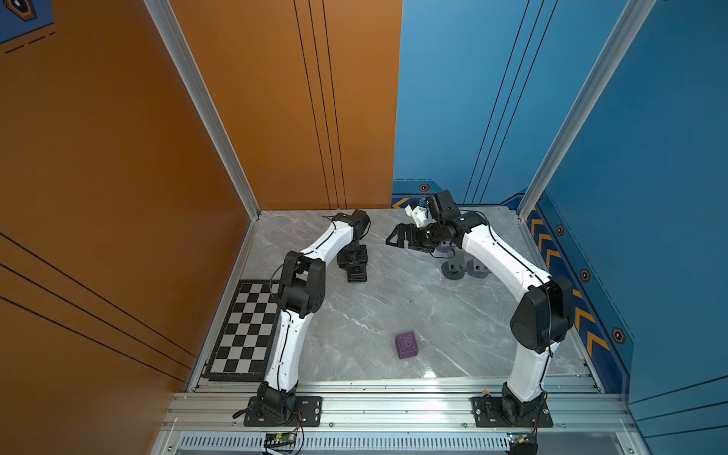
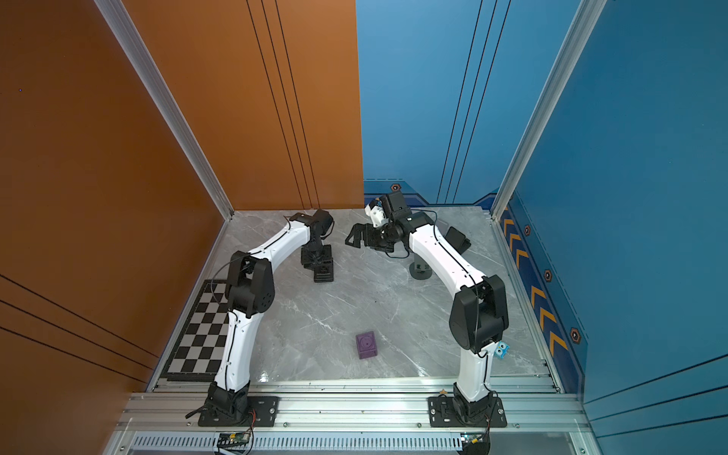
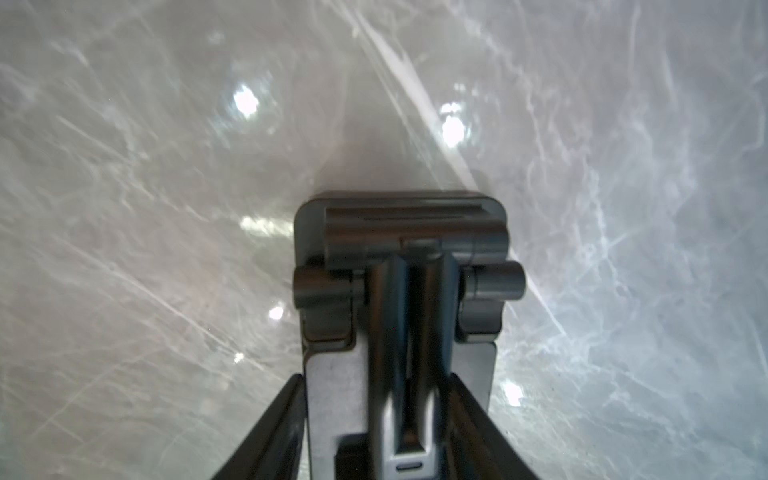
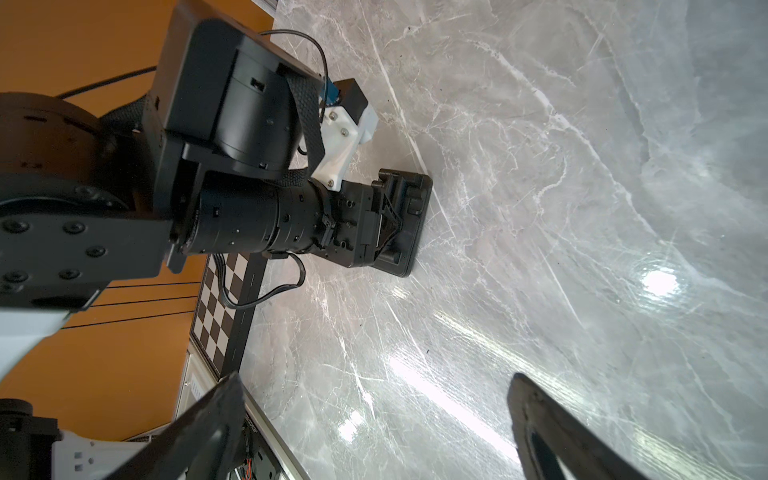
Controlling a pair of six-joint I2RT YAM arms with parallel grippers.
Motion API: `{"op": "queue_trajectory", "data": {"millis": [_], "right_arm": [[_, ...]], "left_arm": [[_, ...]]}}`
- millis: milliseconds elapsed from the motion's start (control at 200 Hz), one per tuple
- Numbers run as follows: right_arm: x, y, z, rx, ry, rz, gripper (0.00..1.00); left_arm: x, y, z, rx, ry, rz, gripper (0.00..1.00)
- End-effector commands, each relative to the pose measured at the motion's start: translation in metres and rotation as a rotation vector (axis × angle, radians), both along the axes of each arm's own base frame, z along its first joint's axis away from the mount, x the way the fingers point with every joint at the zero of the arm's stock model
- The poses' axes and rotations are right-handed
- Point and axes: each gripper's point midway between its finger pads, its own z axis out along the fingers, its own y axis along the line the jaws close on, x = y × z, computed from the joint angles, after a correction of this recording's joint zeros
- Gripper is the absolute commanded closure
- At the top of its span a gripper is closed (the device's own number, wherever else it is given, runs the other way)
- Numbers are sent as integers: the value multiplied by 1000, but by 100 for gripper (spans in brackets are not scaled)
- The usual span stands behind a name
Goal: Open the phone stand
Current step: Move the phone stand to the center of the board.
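Note:
The black phone stand (image 1: pixel 357 272) (image 2: pixel 324 272) lies flat on the marble table at the back left, folded. My left gripper (image 1: pixel 351 258) (image 2: pixel 316 256) points straight down onto it. In the left wrist view the phone stand (image 3: pixel 409 232) fills the space between the fingers (image 3: pixel 286 415), which are part open. The right wrist view shows the left gripper just above the phone stand (image 4: pixel 415 208) from the side. My right gripper (image 1: pixel 394 236) (image 2: pixel 352 236) (image 4: pixel 374 378) hovers to the right of the stand, jaws wide apart, holding nothing.
A purple cube (image 1: pixel 407 344) (image 2: pixel 366 344) sits near the front middle. A checkerboard (image 1: pixel 244 331) lies along the left edge. Small grey stands (image 1: pixel 455 268) and a black object (image 2: pixel 457 238) sit under the right arm. A blue cube (image 2: pixel 501 350) is at the right.

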Motion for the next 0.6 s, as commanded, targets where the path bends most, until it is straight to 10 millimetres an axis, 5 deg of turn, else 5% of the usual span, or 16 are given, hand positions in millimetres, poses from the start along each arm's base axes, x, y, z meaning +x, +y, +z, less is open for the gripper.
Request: {"op": "queue_trajectory", "data": {"millis": [0,160,280,370,595], "right_arm": [[-9,-6,7,-23,-16,-9,0],[-10,-6,7,-22,-16,-2,0],[-12,-6,7,-19,-15,4,0],[-12,-5,8,-19,-16,9,0],[-13,-7,7,-23,-17,15,0]], "left_arm": [[-13,9,11,30,6,-6,44],[-18,12,10,39,12,-4,37],[-18,9,14,37,2,-13,10],[-17,0,19,34,-14,-55,1],[-18,-18,14,23,-10,-103,2]]}}
